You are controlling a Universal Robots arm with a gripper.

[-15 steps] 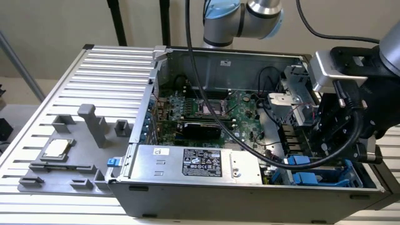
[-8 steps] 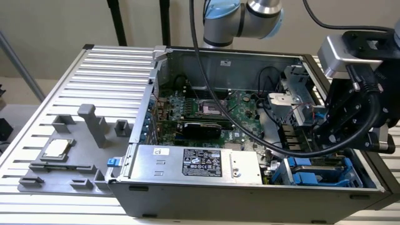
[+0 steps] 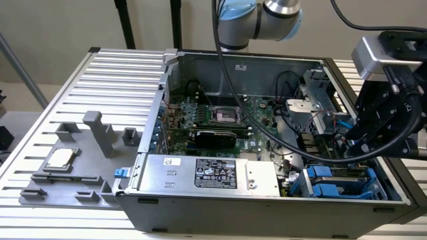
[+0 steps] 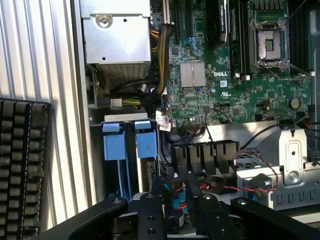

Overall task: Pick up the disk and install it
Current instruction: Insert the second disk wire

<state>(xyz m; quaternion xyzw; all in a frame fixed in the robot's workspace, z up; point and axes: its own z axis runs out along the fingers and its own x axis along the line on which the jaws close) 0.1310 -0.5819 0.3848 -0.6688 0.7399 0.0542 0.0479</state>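
The open computer case [image 3: 150, 150] lies on its side on a slatted metal table. In its drive bay, at the corner on the exterior view's right, stand blue plastic rails and tabs [image 3: 328, 181]. In the wrist view the two blue tabs [image 4: 129, 142] stand side by side, with a dark drive edge [image 4: 148, 172] beneath one. I take these for the disk's rails; its flat face and white label are hidden. My gripper [image 3: 357, 145] hangs over the case near this bay. Its black body [image 4: 175, 212] sits to one side of the blue tabs.
A large silver box with a black-and-white label [image 3: 208, 175] fills the case's near side. The green motherboard [image 3: 220, 120] lies behind it, with thick black cables [image 3: 280, 135] crossing it. A grey fixture [image 3: 73, 170] holds a small square chip [image 3: 60, 159]. A black keyboard lies outside the case.
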